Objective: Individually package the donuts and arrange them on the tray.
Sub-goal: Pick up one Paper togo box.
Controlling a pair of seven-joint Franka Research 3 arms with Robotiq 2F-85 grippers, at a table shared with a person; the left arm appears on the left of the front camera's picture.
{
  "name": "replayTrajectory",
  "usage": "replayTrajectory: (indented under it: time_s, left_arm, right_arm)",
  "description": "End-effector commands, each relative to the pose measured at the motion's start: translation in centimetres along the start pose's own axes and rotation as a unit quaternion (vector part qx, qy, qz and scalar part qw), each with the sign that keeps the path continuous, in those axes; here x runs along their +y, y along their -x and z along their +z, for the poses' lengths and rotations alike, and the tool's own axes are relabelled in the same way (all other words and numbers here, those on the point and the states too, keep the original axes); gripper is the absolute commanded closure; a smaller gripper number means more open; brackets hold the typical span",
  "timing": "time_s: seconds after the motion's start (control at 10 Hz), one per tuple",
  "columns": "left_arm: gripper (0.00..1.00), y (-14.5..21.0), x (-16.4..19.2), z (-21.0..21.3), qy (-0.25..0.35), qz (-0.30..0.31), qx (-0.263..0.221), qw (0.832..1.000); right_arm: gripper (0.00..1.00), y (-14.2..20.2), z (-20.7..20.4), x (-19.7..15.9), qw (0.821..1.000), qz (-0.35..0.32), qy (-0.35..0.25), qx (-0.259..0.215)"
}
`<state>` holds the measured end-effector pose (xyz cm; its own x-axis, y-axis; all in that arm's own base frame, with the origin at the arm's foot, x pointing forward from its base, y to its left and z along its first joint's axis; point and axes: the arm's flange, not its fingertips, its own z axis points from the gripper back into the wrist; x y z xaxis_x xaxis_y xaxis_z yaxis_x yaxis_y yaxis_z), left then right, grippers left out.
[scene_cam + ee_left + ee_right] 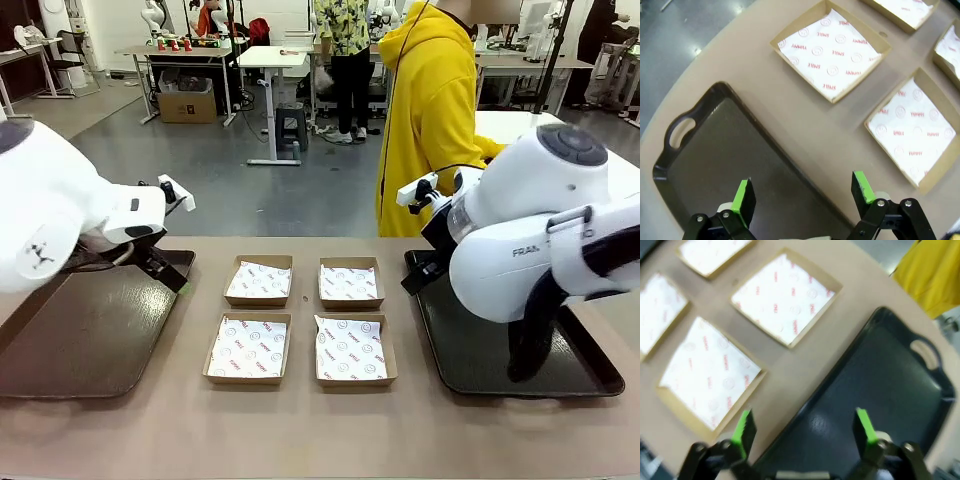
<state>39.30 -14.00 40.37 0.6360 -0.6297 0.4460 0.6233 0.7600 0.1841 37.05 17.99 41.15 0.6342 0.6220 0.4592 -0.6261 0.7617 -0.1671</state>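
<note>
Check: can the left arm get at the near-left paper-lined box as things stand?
Probably yes. The left fingers hover open over the dark tray, with only bare table between them and the near-left box.

Front camera looks down at an angle across the tan desk (300, 430); both wrist cameras peer down close, sharing the paper-lined brown cardboard boxes (832, 50).

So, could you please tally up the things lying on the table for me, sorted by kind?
Paper-lined cardboard boxes: 4
Dark trays: 2
Total: 6
</note>
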Motion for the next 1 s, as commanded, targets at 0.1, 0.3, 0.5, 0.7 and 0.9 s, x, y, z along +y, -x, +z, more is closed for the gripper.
replayTrajectory:
  time_s: [0.1, 0.3, 0.5, 0.7, 0.9]
  left_arm:
    - [0.0, 11.3, -2.7, 5.9, 0.023, -0.014, 0.037, 0.999]
    - [0.0, 13.6, -3.5, 7.6, 0.024, -0.016, 0.042, 0.999]
    - [0.0, 15.0, -4.7, 7.9, 0.015, -0.021, 0.034, 0.999]
    - [0.0, 2.3, 1.1, 8.5, 0.029, -0.007, 0.052, 0.998]
    - [0.0, 2.3, 1.1, 8.5, 0.029, -0.007, 0.052, 0.998]
  right_arm:
    - [0.0, 10.7, 8.0, 5.0, 0.998, 0.005, 0.011, 0.066]
    - [0.0, 13.4, 9.3, 6.3, 0.996, 0.009, 0.018, 0.093]
    - [0.0, 14.6, 8.2, 5.5, 0.995, 0.009, 0.025, 0.093]
    - [0.0, 3.0, 11.6, 3.4, 0.995, 0.009, 0.003, 0.096]
    - [0.0, 3.0, 11.6, 3.4, 0.995, 0.009, 0.003, 0.096]
